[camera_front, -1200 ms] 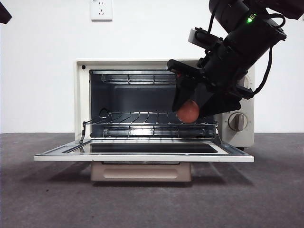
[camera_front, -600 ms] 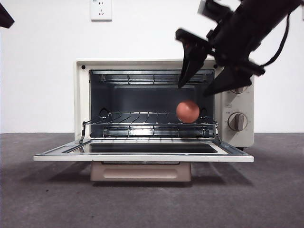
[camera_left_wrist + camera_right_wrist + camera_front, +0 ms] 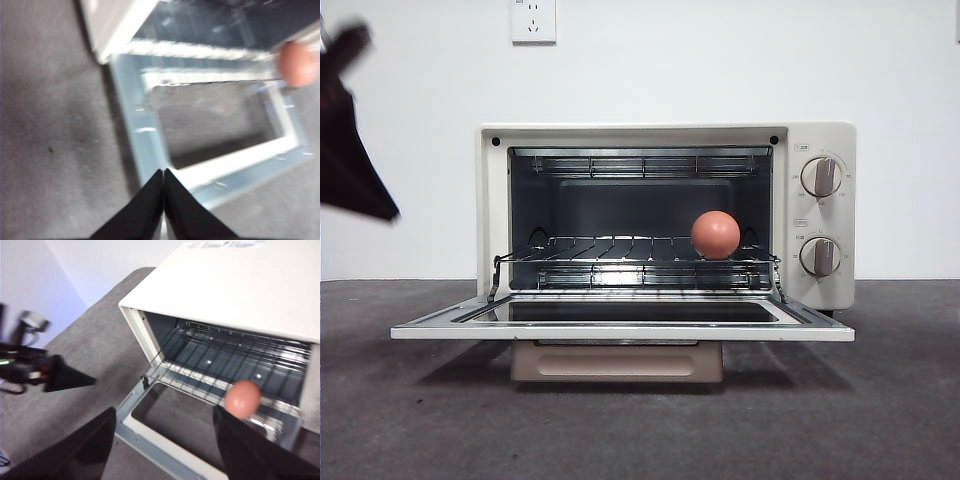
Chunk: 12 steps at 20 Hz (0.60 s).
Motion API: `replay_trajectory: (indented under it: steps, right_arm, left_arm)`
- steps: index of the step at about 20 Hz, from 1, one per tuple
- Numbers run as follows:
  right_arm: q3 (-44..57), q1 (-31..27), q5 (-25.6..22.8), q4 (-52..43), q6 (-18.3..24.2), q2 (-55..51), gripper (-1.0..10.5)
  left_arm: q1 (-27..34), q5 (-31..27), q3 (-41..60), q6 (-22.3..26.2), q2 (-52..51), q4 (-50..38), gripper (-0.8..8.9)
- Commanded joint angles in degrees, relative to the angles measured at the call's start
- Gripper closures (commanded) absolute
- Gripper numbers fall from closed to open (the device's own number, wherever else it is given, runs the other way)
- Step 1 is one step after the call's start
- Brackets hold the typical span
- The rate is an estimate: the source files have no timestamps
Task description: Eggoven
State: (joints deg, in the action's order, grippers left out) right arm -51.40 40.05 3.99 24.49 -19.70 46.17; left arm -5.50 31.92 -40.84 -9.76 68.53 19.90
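The cream toaster oven (image 3: 640, 136) stands with its glass door (image 3: 620, 328) folded down flat. The reddish-brown egg (image 3: 716, 234) rests on the wire rack (image 3: 610, 250) at the right side of the cavity, with nothing touching it. My right gripper (image 3: 164, 412) is open and empty, high above and in front of the oven (image 3: 240, 285), with the egg (image 3: 242, 399) below it; it is out of the front view. My left gripper (image 3: 163, 172) is shut and empty, above the left front corner of the door (image 3: 145, 145). It shows as a dark blur (image 3: 350, 150) at the left edge.
Two knobs (image 3: 820, 177) sit on the oven's right panel. The oven stands on a dark grey table (image 3: 640, 430) before a white wall with a socket (image 3: 533, 20). The left arm (image 3: 45, 374) shows in the right wrist view, left of the oven.
The open right gripper left the egg on the rack and rose out of the front view. The left arm has swung down into view at the left edge.
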Motion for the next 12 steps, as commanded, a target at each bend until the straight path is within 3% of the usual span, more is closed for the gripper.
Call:
replay_trajectory:
  steps: [1,5,12]
  right_arm:
    - [-1.0,0.4,-2.0,3.7,1.1,-3.5,6.3]
    - [-1.0,0.4,-4.5,6.0,1.1,-8.9,6.3]
    - [-1.0,0.4,-5.5,6.0,1.0,-11.1,6.3]
  left_arm:
    - [0.1,0.4,-0.2,1.2,7.5,-3.9,8.08]
    - [-0.7,0.5,-0.2,1.1,17.0,-9.9,8.08]
    - [-2.7,1.9,-0.2,0.2,25.2,-15.7,8.08]
